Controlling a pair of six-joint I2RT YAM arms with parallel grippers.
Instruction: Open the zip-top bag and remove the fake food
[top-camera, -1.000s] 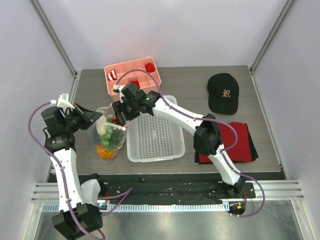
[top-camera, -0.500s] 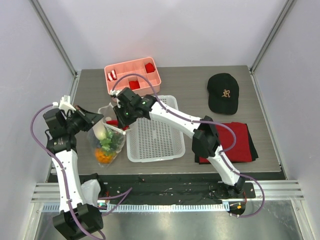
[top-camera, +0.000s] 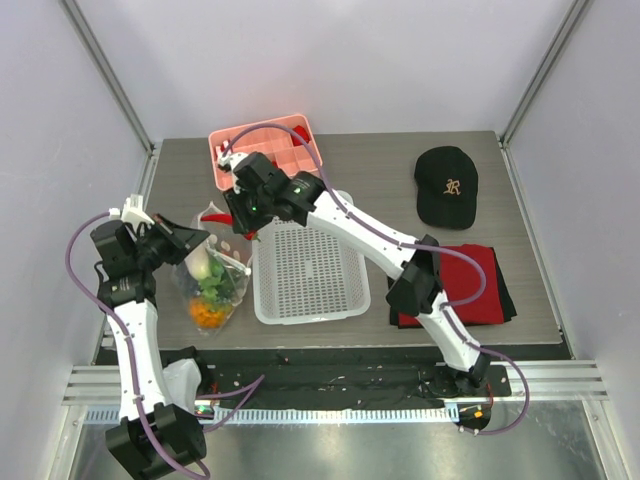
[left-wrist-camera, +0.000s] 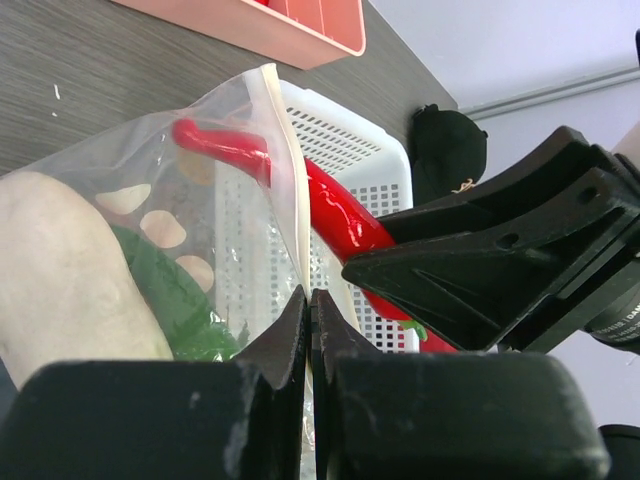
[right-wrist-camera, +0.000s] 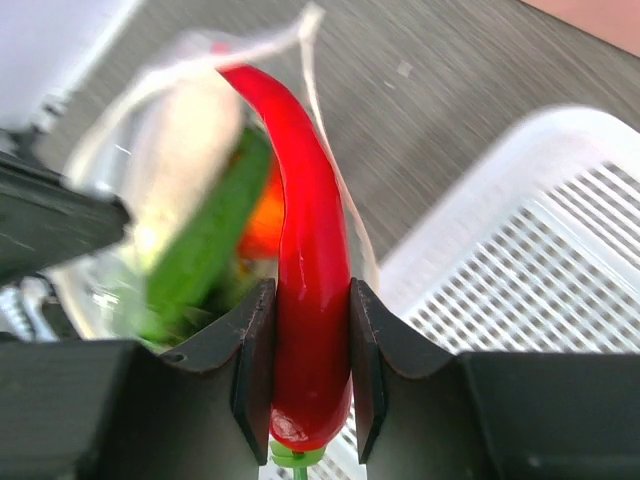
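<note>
The zip-top bag (top-camera: 212, 282) lies left of the basket, clear with white dots (left-wrist-camera: 160, 225), its mouth open. My left gripper (top-camera: 196, 240) (left-wrist-camera: 307, 292) is shut on the bag's rim strip. My right gripper (top-camera: 246, 226) (right-wrist-camera: 311, 290) is shut on a red chili pepper (right-wrist-camera: 308, 280) (left-wrist-camera: 340, 215), a piece of the fake food. The chili's tip still lies in the bag's mouth. Inside the bag are a whitish piece (right-wrist-camera: 185, 160), a green piece (right-wrist-camera: 205, 240) and an orange one (top-camera: 207, 313).
A white perforated basket (top-camera: 312, 272) (right-wrist-camera: 540, 250) stands right of the bag. A pink compartment tray (top-camera: 228, 152) with red pieces is behind it. A black cap (top-camera: 446, 185) and a red cloth (top-camera: 478, 285) lie at the right.
My right gripper has shut on the red chili and drawn back a little toward the pink tray. The left gripper keeps its hold on the bag's rim.
</note>
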